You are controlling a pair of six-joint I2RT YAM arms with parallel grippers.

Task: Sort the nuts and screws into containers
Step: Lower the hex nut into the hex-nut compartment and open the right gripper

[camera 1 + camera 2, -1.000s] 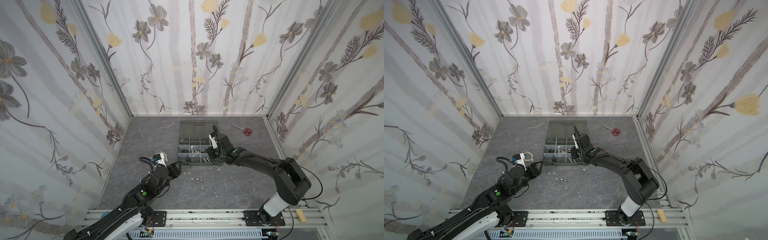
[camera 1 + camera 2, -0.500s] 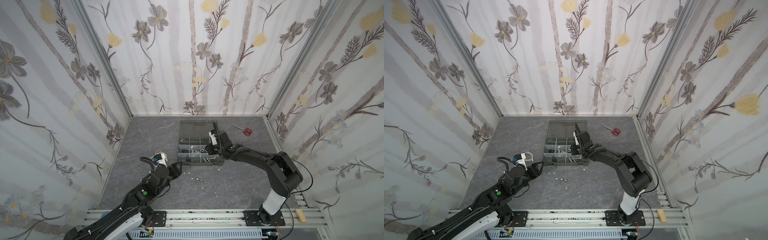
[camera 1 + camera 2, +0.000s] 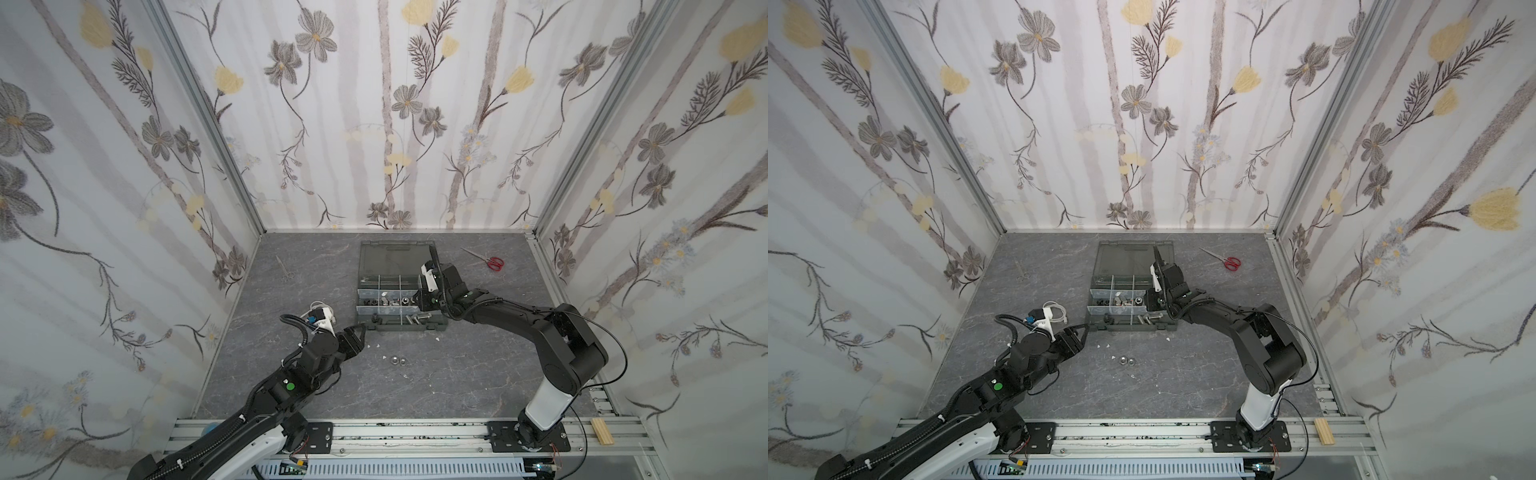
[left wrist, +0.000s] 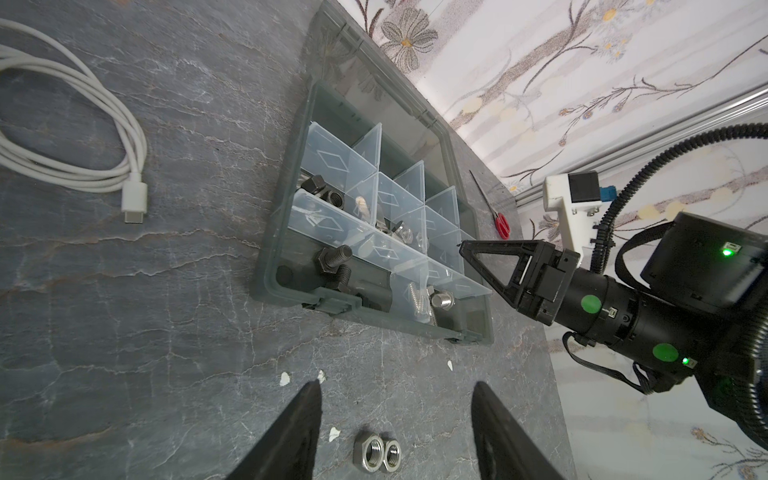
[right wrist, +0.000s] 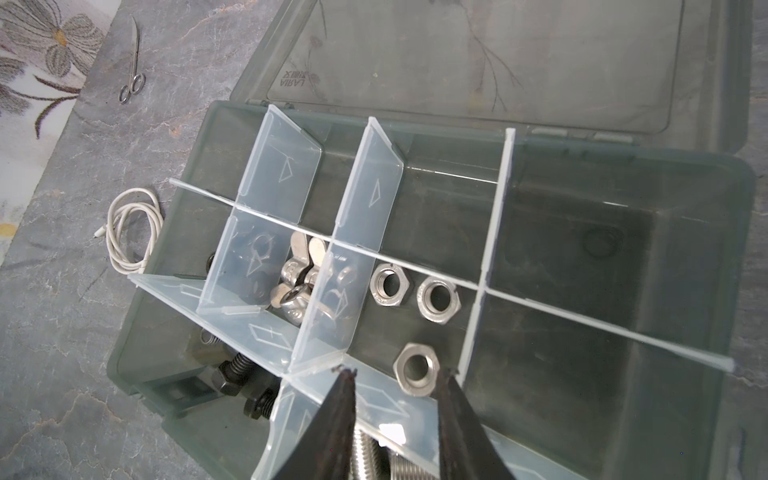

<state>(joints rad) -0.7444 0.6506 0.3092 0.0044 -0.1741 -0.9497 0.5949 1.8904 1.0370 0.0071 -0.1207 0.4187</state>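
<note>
The grey organizer case (image 3: 399, 329) (image 3: 1129, 329) lies open mid-table, with clear dividers forming its containers. My right gripper (image 5: 398, 372) (image 3: 415, 297) hangs open over a middle container. Three silver nuts (image 5: 415, 369) lie loose on that container's floor, one just past the fingertips. Wing nuts (image 5: 299, 270) fill the neighbouring container. Black screws (image 4: 332, 259) and silver screws (image 4: 440, 299) lie in the front row. Two silver nuts (image 4: 376, 457) (image 3: 395, 360) touch each other on the table. My left gripper (image 4: 397, 386) (image 3: 360, 330) is open near them and holds nothing.
Red scissors (image 3: 492, 262) lie at the back right and small metal scissors (image 3: 286, 270) at the back left. A coiled white cable (image 4: 83, 124) rests left of the case. White flecks (image 3: 376, 345) dot the table near the loose nuts. The smoky lid (image 3: 397, 257) lies flat behind.
The right gripper has shifted a little over the case and its jaws have parted. The left arm has stayed where it was.
</note>
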